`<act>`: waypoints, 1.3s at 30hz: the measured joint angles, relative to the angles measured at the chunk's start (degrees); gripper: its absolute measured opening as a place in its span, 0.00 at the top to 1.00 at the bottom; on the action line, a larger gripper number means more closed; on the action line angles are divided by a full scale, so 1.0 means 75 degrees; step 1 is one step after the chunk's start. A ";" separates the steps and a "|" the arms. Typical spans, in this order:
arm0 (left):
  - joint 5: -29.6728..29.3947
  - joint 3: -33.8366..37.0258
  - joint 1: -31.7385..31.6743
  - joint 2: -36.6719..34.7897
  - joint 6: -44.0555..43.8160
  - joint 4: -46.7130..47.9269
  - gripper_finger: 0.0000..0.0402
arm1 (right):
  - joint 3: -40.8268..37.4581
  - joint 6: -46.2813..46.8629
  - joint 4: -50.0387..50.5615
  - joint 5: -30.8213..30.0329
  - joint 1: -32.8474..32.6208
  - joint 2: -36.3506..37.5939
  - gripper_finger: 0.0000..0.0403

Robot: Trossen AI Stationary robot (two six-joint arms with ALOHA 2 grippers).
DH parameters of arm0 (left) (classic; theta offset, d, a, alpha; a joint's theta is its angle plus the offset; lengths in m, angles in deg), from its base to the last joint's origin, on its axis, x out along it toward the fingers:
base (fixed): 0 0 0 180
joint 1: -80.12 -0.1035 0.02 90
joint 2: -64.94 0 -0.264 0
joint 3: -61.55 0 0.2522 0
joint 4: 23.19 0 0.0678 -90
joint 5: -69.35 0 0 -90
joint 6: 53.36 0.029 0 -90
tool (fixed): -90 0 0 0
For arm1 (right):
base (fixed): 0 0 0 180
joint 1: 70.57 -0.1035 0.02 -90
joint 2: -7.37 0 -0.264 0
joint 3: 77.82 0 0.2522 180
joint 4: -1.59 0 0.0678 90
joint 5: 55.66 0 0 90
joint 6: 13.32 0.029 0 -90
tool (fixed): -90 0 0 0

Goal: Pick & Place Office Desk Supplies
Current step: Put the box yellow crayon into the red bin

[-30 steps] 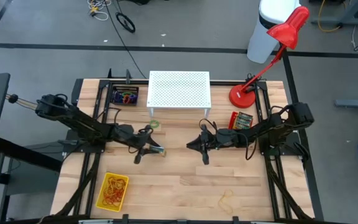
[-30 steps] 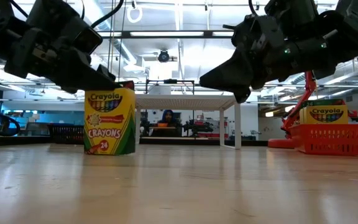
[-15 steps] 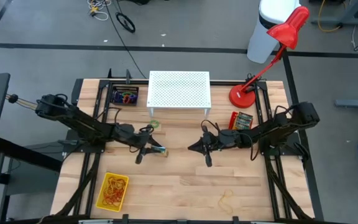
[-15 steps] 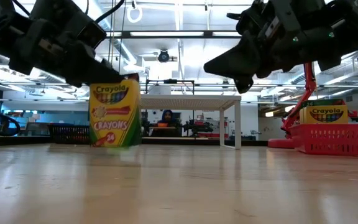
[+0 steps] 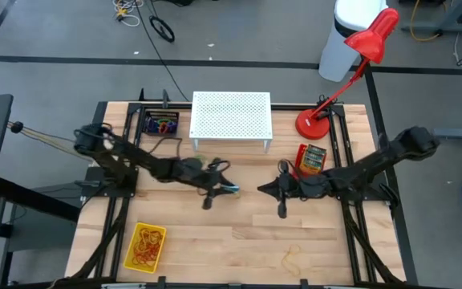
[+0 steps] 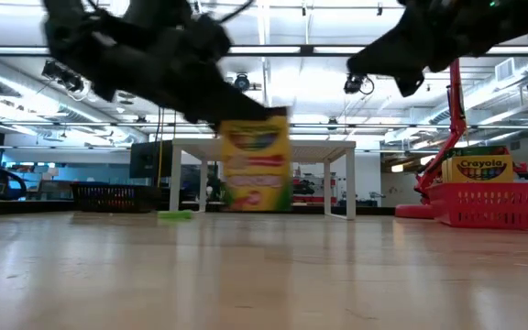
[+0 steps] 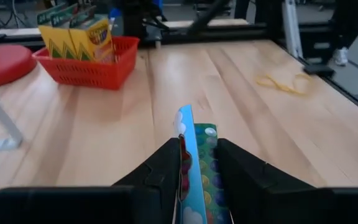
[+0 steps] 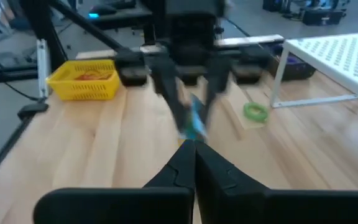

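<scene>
Since before, left gripper (image 5: 224, 189) clamping crayon box (image 6: 255, 170) lifted nearer white stand (image 5: 232, 116), right gripper (image 5: 267, 190) closed empty; we fear box slipping mid-air.

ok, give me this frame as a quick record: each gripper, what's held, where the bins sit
left gripper: mid-table, jaws shut on crayon box, box lifted off the table
right gripper: facing the left one, jaws shut, empty
red basket: right side by red lamp, crayon boxes inside
yellow bin: front left, rubber bands inside
white perforated stand: back centre
loose rubber band: front right
</scene>
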 joint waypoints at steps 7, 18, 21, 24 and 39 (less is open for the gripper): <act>0.0707 -0.1877 -0.0510 0.1534 -0.0006 0.0063 0.72 | 0.0000 -0.0023 0.0154 -0.0130 -0.0363 0.0217 0.98; 0.1116 -0.3222 -0.0621 0.2704 -0.0033 0.0657 0.72 | 0.0000 -0.0023 0.0294 -0.0077 -0.0359 0.0212 0.97; 0.1074 -0.3226 -0.0624 0.2733 -0.0035 0.0665 0.71 | 0.0000 -0.0020 0.0392 -0.0082 -0.0359 0.0212 0.99; 0.1055 -0.3226 -0.0613 0.2733 -0.0035 0.0676 0.66 | 0.0000 -0.0020 0.0404 -0.0084 -0.0356 0.0212 0.99; 0.1573 -0.3209 -0.0583 0.1006 0.1086 0.2391 0.30 | 0.0000 0.0122 0.0392 -0.0023 -0.0356 0.0212 0.98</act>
